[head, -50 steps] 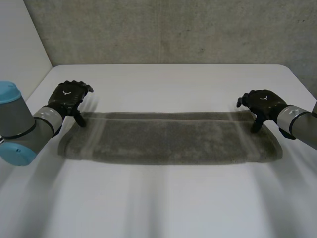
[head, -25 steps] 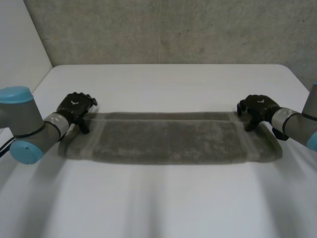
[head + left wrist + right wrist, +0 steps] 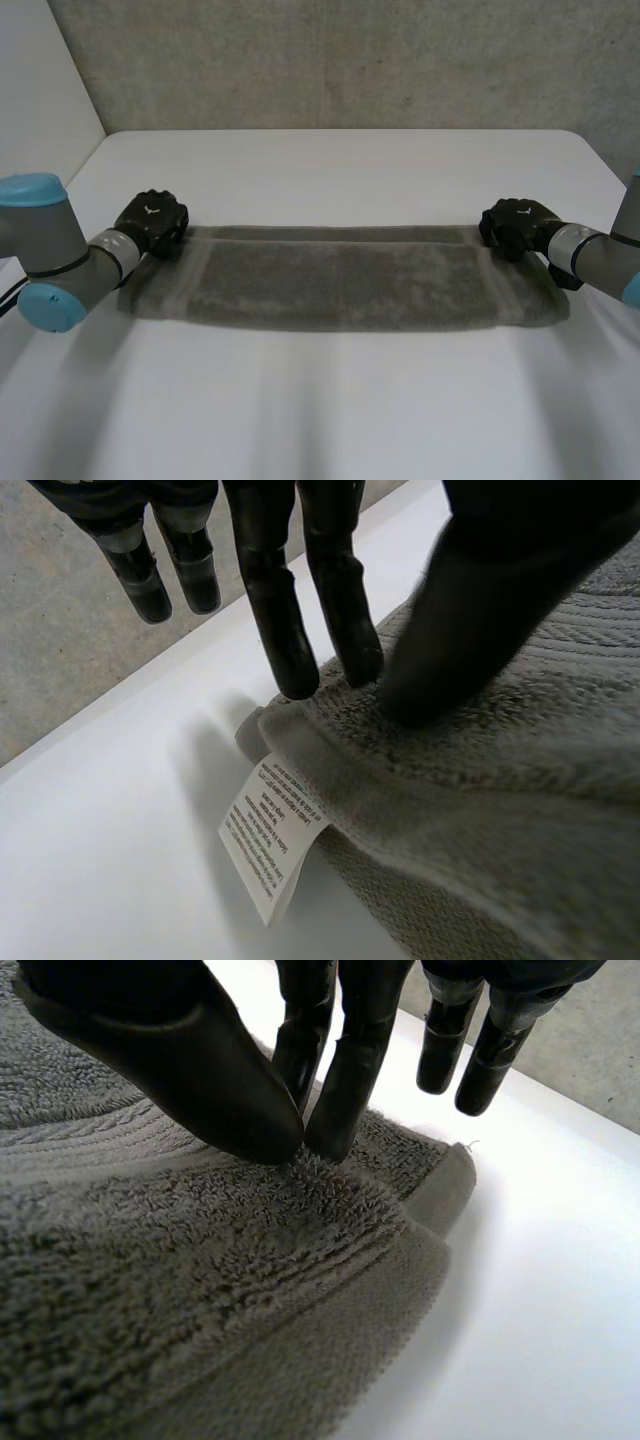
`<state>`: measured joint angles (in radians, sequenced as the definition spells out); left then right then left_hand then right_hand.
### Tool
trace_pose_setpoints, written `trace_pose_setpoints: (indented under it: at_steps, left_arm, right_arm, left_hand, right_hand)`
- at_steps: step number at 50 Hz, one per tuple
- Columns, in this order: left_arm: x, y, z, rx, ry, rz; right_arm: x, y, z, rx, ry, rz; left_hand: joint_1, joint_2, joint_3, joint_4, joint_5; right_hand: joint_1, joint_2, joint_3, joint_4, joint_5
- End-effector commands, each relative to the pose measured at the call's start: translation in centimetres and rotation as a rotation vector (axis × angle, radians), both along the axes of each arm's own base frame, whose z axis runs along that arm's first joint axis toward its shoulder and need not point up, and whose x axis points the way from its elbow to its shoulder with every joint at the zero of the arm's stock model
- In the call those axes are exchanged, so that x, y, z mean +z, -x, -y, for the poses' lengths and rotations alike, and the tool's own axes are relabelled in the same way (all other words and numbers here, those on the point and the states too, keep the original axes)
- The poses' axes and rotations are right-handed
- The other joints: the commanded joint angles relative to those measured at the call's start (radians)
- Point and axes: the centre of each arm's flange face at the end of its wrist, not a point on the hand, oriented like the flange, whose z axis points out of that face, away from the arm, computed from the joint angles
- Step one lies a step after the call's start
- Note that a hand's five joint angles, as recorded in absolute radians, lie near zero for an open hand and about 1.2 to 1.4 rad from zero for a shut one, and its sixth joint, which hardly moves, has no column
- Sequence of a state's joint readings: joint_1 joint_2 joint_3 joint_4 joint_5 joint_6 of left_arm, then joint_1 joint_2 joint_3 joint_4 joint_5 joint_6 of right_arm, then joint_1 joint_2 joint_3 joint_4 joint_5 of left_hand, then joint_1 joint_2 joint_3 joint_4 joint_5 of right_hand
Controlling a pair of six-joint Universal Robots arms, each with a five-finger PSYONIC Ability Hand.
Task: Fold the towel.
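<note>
Grey looped-terry towel [image 3: 340, 285], a long folded strip on smooth white table [image 3: 330, 400]: left hand [image 3: 152, 222] and right hand [image 3: 515, 225] each pinch, thumb against fingers, one of its far end corners.

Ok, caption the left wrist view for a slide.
Left hand pinches a corner of the grey towel above its care label.

One grey terry towel [image 3: 340, 285] lies on one white worktop [image 3: 330, 170]. Two black hands are on it, the left hand [image 3: 152, 222] and the right hand [image 3: 515, 226], one at each far corner. They end two arms, the left arm [image 3: 55, 265] and the right arm [image 3: 600, 260]. In each wrist view two layers of the cloth show at the corner, one over the other. One white care label [image 3: 272, 835], printed with small text, sticks out from under the upper layer at the left hand's corner.
</note>
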<state>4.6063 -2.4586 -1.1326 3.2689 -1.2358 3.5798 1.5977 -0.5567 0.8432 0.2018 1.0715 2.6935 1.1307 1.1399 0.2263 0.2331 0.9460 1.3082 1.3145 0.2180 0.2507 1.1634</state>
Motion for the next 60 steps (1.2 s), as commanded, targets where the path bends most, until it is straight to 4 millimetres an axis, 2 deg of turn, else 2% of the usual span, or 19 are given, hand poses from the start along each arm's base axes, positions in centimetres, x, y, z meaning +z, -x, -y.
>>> trace_pose_setpoints:
  at_steps: [1, 4, 26, 34, 43, 49, 55, 56, 57, 58, 59, 60]
  left_arm:
    - [0.5, 0.0, -0.1, 0.003, 0.01, 0.001]
    - [0.7, 0.0, -0.1, 0.003, 0.014, 0.001]
    - [0.8, -0.1, -0.3, 0.003, 0.015, 0.001]
    - [1.1, -0.3, 0.5, 0.013, 0.053, -0.005]
    - [2.0, -0.6, 1.1, 0.065, 0.116, 0.001]
    - [2.3, -0.6, 1.1, 0.075, 0.13, 0.001]
    - [1.4, -0.5, 0.7, 0.07, 0.102, 0.004]
    - [1.1, -0.4, 0.5, 0.064, 0.096, 0.003]
    - [1.0, -0.2, 0.4, 0.057, 0.093, 0.002]
    - [1.0, -0.2, 0.4, 0.057, 0.093, 0.002]
    - [0.9, 0.0, 0.3, 0.048, 0.093, 0.006]
    - [0.8, 0.1, 0.3, 0.046, 0.092, 0.006]
  right_arm:
    - [0.4, -0.5, -0.6, 0.025, 0.005, 0.005]
    - [0.6, -0.7, -0.7, 0.035, 0.007, 0.01]
    - [0.9, -1.0, -0.7, 0.043, 0.047, 0.01]
    - [1.5, -1.2, 0.3, 0.041, 0.12, 0.013]
    - [3.7, -1.9, 3.3, -0.009, 0.321, 0.015]
    - [2.4, -2.6, 4.0, -0.008, 0.326, 0.016]
    - [0.3, -2.6, 3.8, -0.009, 0.284, 0.01]
    - [0.3, -2.6, 3.8, -0.009, 0.284, 0.01]
    - [0.1, -2.8, 3.6, -0.005, 0.276, 0.009]
    - [-0.1, -2.8, 3.5, -0.004, 0.268, 0.008]
    - [-0.1, -2.8, 3.5, -0.004, 0.268, 0.008]
    - [-0.3, -2.9, 3.3, -0.002, 0.263, 0.006]
  left_hand:
    - [0.198, 0.189, -0.052, -0.059, 0.208]
    - [0.265, 0.256, -0.052, -0.059, 0.276]
    - [0.266, 0.256, -0.052, -0.059, 0.276]
    - [0.266, 0.256, -0.052, -0.059, 0.276]
    - [0.266, 0.256, -0.052, -0.059, 0.276]
    - [0.266, 0.256, -0.052, -0.059, 0.276]
    - [0.266, 0.256, -0.052, -0.059, 0.276]
    - [0.1, 0.091, -0.052, -0.059, 0.11]
    - [-0.192, -0.201, -0.052, -0.059, -0.182]
    - [-0.195, -0.204, -0.052, -0.059, -0.185]
    - [-0.5, -0.509, -0.052, -0.059, -0.49]
    - [-0.547, -0.556, -0.052, -0.059, -0.537]
  right_hand:
    - [0.088, 0.082, -0.043, -0.076, 0.058]
    - [0.088, 0.082, -0.043, -0.076, 0.058]
    - [0.088, 0.082, -0.043, -0.076, 0.058]
    - [0.088, 0.082, -0.043, -0.076, 0.058]
    - [0.088, 0.082, -0.043, -0.076, 0.058]
    - [0.088, 0.082, -0.043, -0.076, 0.058]
    - [0.088, 0.082, -0.043, -0.076, 0.058]
    - [0.088, 0.082, -0.043, -0.076, 0.058]
    - [0.088, 0.082, -0.043, -0.076, 0.058]
    - [0.088, 0.082, -0.043, -0.076, 0.058]
    - [0.088, 0.082, -0.043, -0.076, 0.058]
    - [0.088, 0.082, -0.043, -0.076, 0.058]
